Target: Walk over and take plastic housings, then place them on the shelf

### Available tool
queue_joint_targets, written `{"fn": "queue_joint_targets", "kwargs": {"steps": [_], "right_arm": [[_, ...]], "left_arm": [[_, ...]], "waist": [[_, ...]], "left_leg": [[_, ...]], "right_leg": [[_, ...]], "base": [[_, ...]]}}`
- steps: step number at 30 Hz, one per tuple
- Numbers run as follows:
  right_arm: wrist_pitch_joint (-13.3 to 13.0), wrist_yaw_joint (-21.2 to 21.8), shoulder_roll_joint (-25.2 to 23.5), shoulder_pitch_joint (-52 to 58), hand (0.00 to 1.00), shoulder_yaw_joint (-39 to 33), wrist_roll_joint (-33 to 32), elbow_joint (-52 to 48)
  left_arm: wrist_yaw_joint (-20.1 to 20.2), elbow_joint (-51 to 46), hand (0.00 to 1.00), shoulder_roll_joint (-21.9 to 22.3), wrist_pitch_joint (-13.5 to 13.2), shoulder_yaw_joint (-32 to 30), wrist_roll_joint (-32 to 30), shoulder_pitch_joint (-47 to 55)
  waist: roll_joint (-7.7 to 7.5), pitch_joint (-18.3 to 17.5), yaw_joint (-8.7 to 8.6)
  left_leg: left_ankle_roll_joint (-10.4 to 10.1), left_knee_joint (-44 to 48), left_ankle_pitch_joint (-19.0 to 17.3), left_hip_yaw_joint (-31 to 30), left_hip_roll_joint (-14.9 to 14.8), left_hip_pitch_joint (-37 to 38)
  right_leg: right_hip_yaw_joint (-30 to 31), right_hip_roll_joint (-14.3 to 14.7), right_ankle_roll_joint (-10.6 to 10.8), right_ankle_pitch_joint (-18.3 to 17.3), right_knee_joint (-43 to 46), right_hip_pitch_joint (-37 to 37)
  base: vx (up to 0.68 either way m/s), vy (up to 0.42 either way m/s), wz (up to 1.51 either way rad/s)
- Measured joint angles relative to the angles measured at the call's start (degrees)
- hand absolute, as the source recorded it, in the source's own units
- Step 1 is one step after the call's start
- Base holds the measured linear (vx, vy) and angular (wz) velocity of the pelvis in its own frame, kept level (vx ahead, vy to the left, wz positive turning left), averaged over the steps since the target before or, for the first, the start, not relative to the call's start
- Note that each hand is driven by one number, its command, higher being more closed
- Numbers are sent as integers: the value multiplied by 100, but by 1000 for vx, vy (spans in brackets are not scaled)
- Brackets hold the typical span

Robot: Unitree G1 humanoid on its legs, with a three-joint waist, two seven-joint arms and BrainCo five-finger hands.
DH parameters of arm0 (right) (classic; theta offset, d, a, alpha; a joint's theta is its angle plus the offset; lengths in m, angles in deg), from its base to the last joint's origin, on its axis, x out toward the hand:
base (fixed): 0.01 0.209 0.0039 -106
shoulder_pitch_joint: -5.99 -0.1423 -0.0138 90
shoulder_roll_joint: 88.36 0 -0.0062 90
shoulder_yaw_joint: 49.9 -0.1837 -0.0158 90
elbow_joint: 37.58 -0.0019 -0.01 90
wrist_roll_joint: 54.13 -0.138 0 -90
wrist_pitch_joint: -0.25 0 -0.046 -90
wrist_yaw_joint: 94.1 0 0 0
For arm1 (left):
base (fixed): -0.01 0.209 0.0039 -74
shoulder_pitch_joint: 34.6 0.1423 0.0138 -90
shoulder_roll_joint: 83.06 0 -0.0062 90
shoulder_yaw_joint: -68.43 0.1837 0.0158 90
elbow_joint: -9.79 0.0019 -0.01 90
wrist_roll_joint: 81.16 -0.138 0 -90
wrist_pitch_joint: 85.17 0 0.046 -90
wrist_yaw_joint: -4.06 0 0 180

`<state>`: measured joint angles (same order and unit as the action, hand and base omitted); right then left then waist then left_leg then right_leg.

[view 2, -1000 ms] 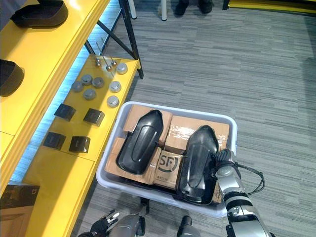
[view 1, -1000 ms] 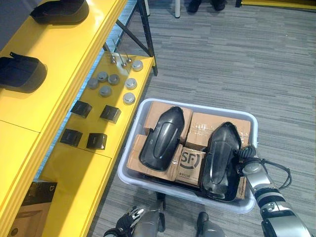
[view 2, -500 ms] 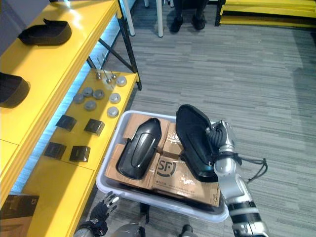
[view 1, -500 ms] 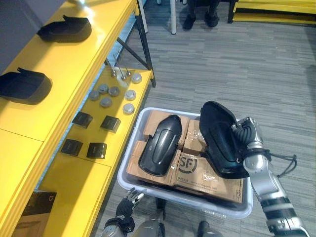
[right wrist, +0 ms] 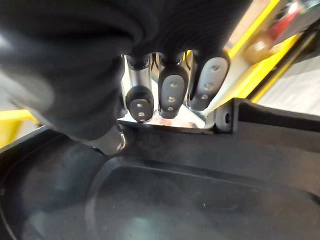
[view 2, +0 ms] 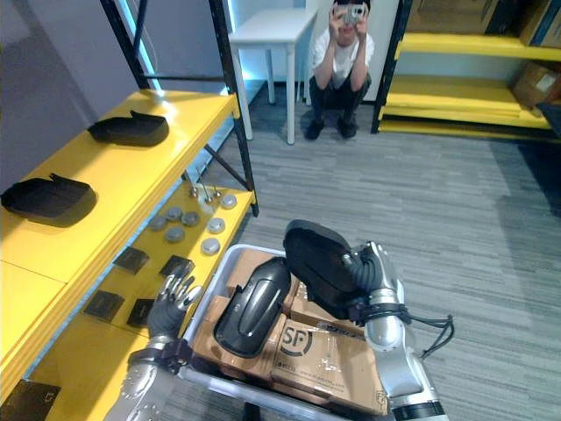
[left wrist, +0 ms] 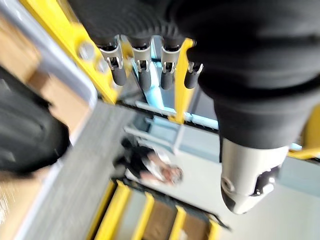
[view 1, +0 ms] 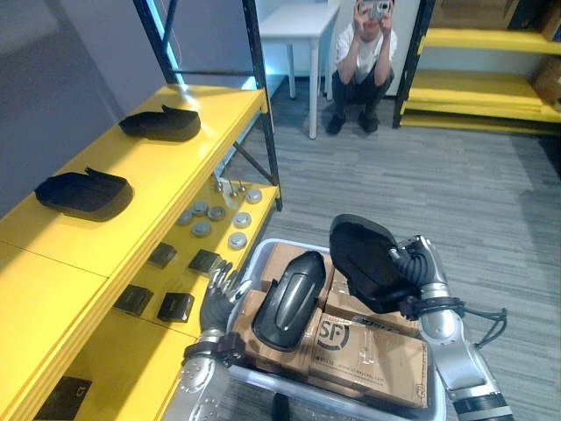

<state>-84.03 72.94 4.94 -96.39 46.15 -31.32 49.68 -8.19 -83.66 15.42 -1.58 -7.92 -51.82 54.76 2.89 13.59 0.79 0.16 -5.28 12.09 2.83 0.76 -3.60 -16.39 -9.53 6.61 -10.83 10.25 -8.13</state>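
My right hand (view 1: 422,274) is shut on a black plastic housing (view 1: 372,261) and holds it tilted above the right half of a pale bin (view 1: 285,244). In the right wrist view its fingers (right wrist: 170,90) curl over the rim of the housing (right wrist: 200,190), whose hollow inside faces the camera. A second black housing (view 1: 289,301) lies on cardboard boxes (view 1: 372,355) in the bin. Two more housings (view 1: 83,193) (view 1: 162,124) rest on the yellow upper shelf (view 1: 166,171). My left hand (view 1: 219,300) is open by the bin's left edge, fingers (left wrist: 145,70) straight.
The lower yellow shelf (view 1: 114,360) carries round grey discs (view 1: 215,224) and small black boxes (view 1: 175,305). A black shelf post (view 1: 263,114) stands near the bin. A crouching person (view 1: 364,61) and a white table (view 1: 298,35) are at the back, by yellow racks (view 1: 478,39).
My right hand has lifted the housing out of the bin and holds it higher. My left hand has come up beside the bin. The camera has tilted up toward the room.
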Motion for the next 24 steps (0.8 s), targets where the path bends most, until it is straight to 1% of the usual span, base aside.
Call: {"fn": "queue_joint_targets", "kwargs": {"steps": [1, 3, 4, 5, 6, 7, 8, 10, 11, 13, 17, 21, 23, 24], "right_arm": [[-3, -41, -8, -68, 100, 159, -22, 17], [-3, -55, -46, -170, 100, 249, -54, 21], [-3, -93, -93, -273, 100, 304, -93, 42], [-3, -138, -125, -373, 100, 363, -152, 138], [-2, -154, -145, -452, 100, 401, -225, 206], [-3, -172, -186, -530, 100, 428, -309, 229], [-3, -176, -203, -563, 100, 432, -336, 230], [-2, -232, -214, -615, 100, 497, -476, 231], [-2, -240, -214, -616, 100, 543, -523, 233], [-2, -247, -225, -615, 100, 641, -678, 238], [-2, -247, -234, -698, 100, 646, -809, 239], [-2, -241, -264, -839, 100, 659, -926, 240], [-2, -209, -359, -839, 100, 669, -942, 244], [-2, -192, -400, -843, 100, 792, -1013, 246]], "left_arm": [[-13, 177, 0, 69, -27, 206, 9, -203], [-63, 376, 0, 125, -64, 395, 78, -377], [-131, 520, 0, 207, -115, 492, 103, -469], [-167, 665, 0, 245, -203, 574, 101, -522], [-214, 790, 0, 278, -260, 663, 100, -573], [-274, 932, 0, 302, -399, 767, 97, -648], [-312, 970, 0, 321, -434, 805, 89, -683], [-516, 1184, 0, 363, -658, 876, -43, -855], [-567, 1203, 0, 363, -693, 875, -60, -881], [-774, 1378, 0, 356, -807, 938, -288, -1064], [-1049, 1751, 0, 408, -814, 1112, -610, -1339], [-1238, 2231, 0, 457, -813, 1245, -719, -1491], [-1260, 2372, 0, 460, -814, 1258, -728, -1496], [-1260, 2523, 0, 464, -815, 1260, -733, -1510]], "waist": [[-1, -54, -8], [1, -110, -12], [1, -152, -57], [-2, -206, -86], [-1, -268, -72], [-6, -319, -55], [-9, -333, -59], [-23, -407, -58], [-36, -432, -55], [-94, -469, -8], [-133, -526, -18], [-175, -577, -16], [-206, -629, -18], [-236, -674, -19]], "left_leg": [[28, -1, -10, 13, -33, -2], [27, -3, -8, 52, -71, -5], [30, -2, -5, 70, -89, -2], [30, -2, -5, 119, -108, 0], [30, -2, -5, 189, -135, 0], [30, -1, -4, 236, -166, 1], [31, -1, -2, 246, -176, 3], [42, -1, 16, 340, -216, 8], [36, -1, 23, 351, -224, 11], [37, -1, 45, 439, -259, 79], [55, -1, 66, 493, -289, 93], [41, -2, 56, 568, -344, 135], [30, -2, 48, 598, -370, 138], [3, -2, 29, 623, -393, 152]], "right_leg": [[13, 34, -4, 78, -63, -9], [42, 72, -24, 161, -182, -26], [53, 88, -21, 209, -236, -42], [69, 95, -42, 265, -333, -41], [131, 123, -54, 318, -426, -49], [175, 151, -60, 390, -528, -67], [181, 163, -66, 421, -576, -91], [224, 194, -83, 480, -668, -108], [248, 202, -88, 495, -677, -109], [328, 219, -101, 512, -697, -186], [380, 238, -116, 521, -700, -178], [499, 279, -157, 551, -718, -175], [514, 301, -168, 567, -741, -172], [548, 320, -181, 581, -762, -178]], "base": [[-88, 13, -7], [-97, 18, -13], [-129, 28, -13], [-121, 28, -14], [-100, 24, -23], [-58, 10, -22], [-35, 2, -17], [-18, 3, -11], [15, -3, -19], [42, -14, -18], [15, -10, -7], [-14, -9, -13], [-18, -11, -10], [-21, -16, -14]]}}
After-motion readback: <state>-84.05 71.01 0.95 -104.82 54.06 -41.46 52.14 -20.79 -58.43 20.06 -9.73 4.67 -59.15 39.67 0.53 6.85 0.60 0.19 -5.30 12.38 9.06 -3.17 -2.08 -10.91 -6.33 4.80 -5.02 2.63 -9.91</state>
